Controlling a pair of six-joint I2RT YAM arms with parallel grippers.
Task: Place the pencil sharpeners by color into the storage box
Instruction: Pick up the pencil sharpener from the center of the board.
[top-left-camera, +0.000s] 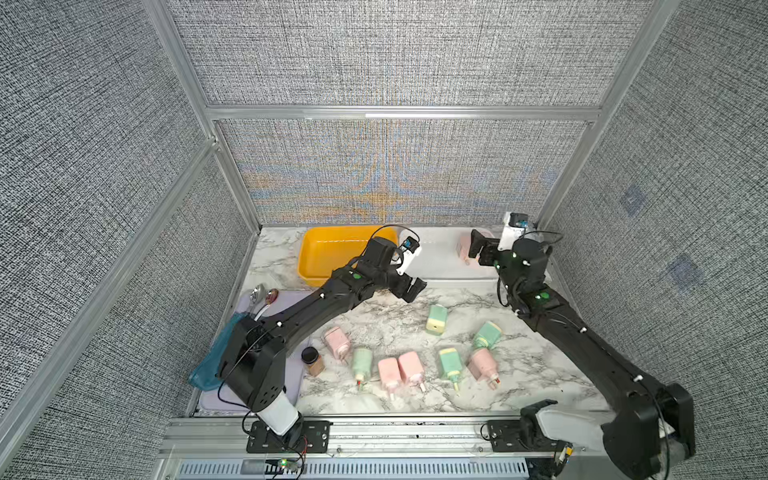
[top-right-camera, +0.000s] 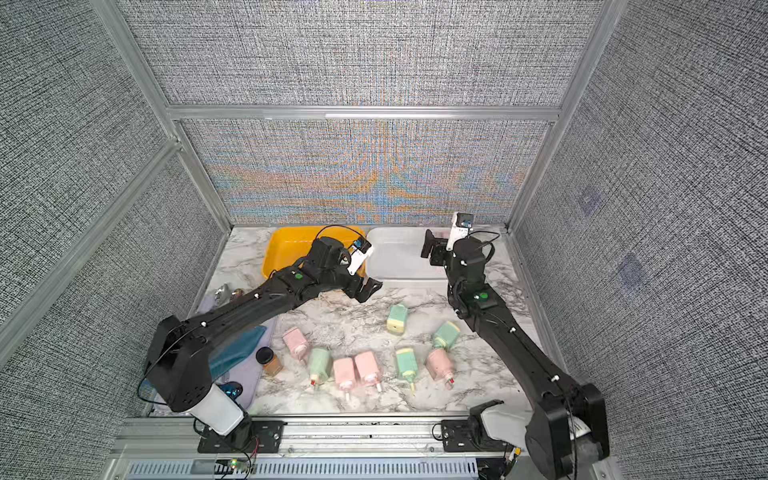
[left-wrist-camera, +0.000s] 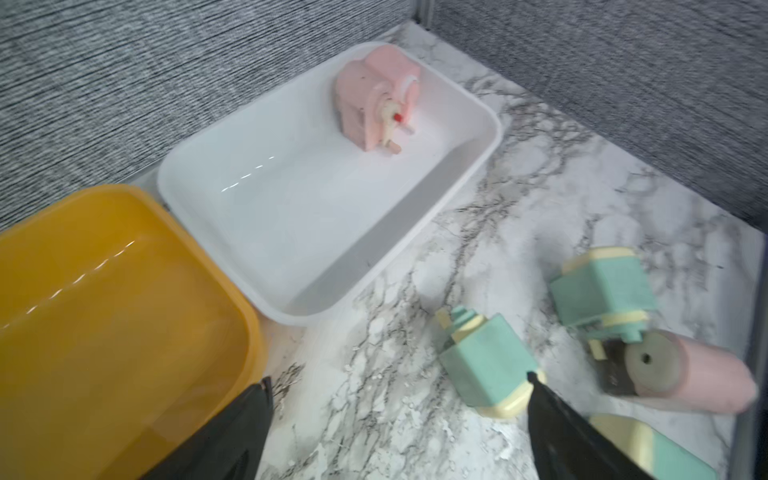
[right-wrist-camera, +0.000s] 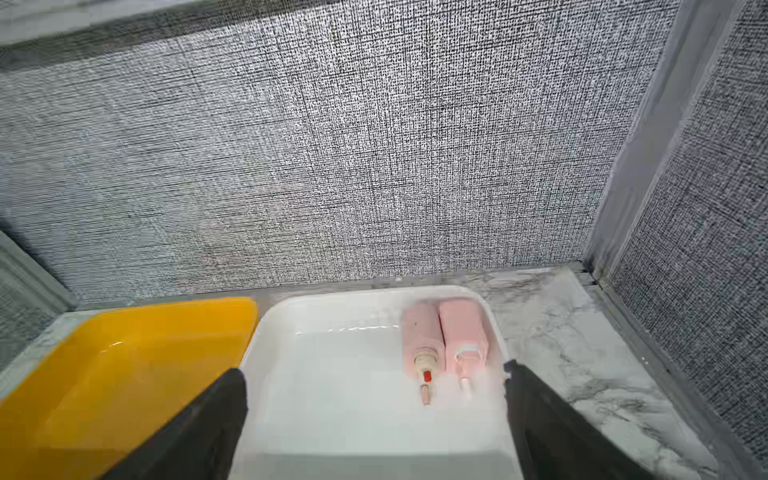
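Two pink pencil sharpeners (right-wrist-camera: 422, 336) lie side by side in the far right corner of the white storage box (top-left-camera: 440, 257). The yellow storage box (top-left-camera: 328, 253) to its left holds nothing that I can see. Several mint and pink sharpeners lie scattered on the marble table, among them a mint one (top-left-camera: 436, 319) and a pink one (top-left-camera: 411, 368). My right gripper (top-left-camera: 478, 245) hangs open over the white box (right-wrist-camera: 353, 415), holding nothing. Just in front of the yellow box, my left gripper (top-left-camera: 415, 286) is open above bare marble, close to a mint sharpener (left-wrist-camera: 486, 361).
A small brown jar with a black lid (top-left-camera: 311, 359) stands at the front left. A lilac tray (top-left-camera: 291, 299) beside it carries a teal cloth (top-left-camera: 216, 353) and metal utensils (top-left-camera: 259, 293). Grey fabric walls close in the table on three sides.
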